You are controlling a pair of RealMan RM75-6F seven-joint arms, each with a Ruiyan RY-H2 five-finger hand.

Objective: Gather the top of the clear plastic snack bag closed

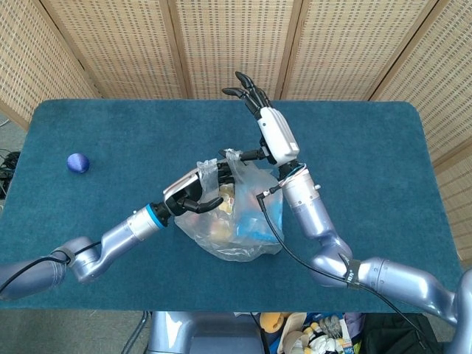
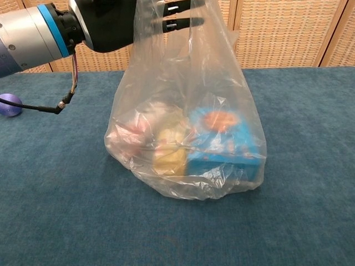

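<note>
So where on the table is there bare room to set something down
Bare table lies right of the bag, and between the bag and the ball at far left. The middle is crowded by the bag and both hands, left, right.

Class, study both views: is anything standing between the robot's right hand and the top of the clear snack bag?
Nothing visible does. The right hand is right beside the bag top, its thumb apparently touching the plastic, fingers spread away. The left hand grips the bag's other side.
</note>
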